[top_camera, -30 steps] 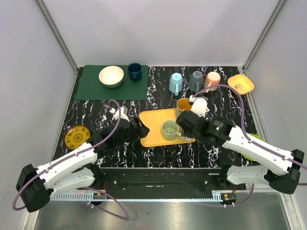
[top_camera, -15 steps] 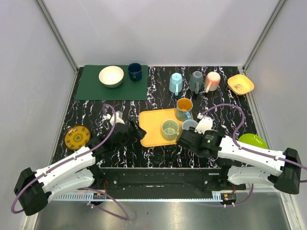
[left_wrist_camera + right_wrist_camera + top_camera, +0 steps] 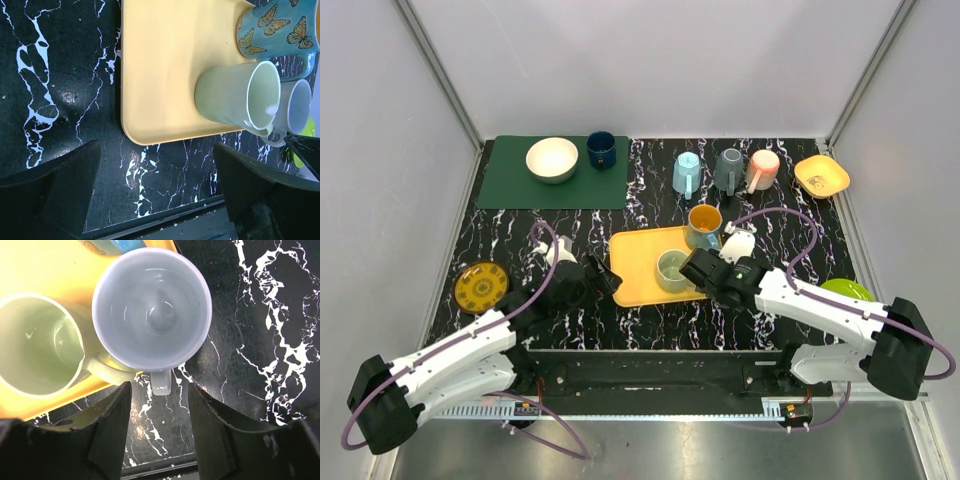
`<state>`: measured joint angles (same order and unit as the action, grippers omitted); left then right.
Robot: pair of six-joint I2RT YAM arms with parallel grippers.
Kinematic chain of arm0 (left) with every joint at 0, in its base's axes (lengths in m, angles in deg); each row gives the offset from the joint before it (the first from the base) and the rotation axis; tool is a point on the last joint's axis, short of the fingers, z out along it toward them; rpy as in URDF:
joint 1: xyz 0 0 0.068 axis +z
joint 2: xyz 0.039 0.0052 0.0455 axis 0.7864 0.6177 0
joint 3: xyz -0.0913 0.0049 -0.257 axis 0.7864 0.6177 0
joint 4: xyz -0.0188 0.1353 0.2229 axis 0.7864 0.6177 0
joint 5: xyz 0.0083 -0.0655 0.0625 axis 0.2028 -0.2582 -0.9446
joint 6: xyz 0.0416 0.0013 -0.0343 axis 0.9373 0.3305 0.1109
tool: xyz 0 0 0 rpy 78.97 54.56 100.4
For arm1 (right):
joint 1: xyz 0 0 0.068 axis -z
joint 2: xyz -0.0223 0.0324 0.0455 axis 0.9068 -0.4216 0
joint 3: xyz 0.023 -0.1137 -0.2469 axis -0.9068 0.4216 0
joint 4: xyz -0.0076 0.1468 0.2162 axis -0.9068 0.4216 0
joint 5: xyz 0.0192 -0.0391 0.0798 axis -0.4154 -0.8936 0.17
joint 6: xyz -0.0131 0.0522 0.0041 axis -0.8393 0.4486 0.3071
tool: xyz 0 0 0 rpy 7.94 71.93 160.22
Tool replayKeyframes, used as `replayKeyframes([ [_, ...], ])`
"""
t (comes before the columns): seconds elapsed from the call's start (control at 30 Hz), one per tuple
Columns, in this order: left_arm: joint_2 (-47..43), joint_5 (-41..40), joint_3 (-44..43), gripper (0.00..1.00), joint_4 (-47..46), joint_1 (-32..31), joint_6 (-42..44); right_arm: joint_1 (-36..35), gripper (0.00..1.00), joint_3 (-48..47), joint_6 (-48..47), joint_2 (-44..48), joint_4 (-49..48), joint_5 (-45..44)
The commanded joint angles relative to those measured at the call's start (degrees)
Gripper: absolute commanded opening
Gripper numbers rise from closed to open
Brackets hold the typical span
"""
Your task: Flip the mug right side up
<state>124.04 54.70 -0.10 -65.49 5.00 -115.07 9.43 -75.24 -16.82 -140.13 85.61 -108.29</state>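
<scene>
Fingers (image 3: 112, 435) of my right gripper (image 3: 157, 400) stand spread and empty. The white mug (image 3: 152, 315) sits mouth-up directly beneath them, handle toward their gap, just beside the green mug (image 3: 35, 345) on the yellow tray (image 3: 45, 265). My left gripper (image 3: 160, 185), also spread and empty, faces the tray's edge.

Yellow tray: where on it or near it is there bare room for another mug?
The left half of the tray is bare, bordered by the green mug. The table between the green mat and the tray is also free. The tray's right side is crowded: green mug, butterfly mug, white mug and the right gripper.
</scene>
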Motion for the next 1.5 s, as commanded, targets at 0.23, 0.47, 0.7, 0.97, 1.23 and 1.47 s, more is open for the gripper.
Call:
replayKeyframes([
  [0.23, -0.57, -1.41, 0.37, 0.96, -0.5, -0.26, -0.3, 2.46, 0.5, 1.45, -6.06, -3.15, -5.27, -1.17],
  [0.47, 0.39, -1.06, 0.11, 0.96, -1.2, -0.17, -0.12, 3.78, 0.42, 2.16, -7.9, -4.12, -6.6, -1.34],
  [0.7, 1.01, -0.88, 0.37, 0.96, -1.64, -0.17, -0.21, 4.75, 0.26, 2.07, -10.71, -4.47, -7.48, -1.35],
  [0.97, 1.1, -0.8, 0.63, 0.95, -1.91, -0.17, -0.21, 4.92, 0.06, 2.51, -11.51, -3.25, -7.22, -1.35],
  [1.23, 1.36, -1.41, -0.24, 0.95, -2.08, -0.17, 0.58, 3.52, 0.0, -2.32, -13.09, 3.16, 0.42, -1.17],
  [1.47, 2.85, -2.02, -2.09, 0.95, -1.91, -0.17, 1.55, 2.73, 0.0, -6.01, -14.58, 9.06, 4.82, 0.67],
])
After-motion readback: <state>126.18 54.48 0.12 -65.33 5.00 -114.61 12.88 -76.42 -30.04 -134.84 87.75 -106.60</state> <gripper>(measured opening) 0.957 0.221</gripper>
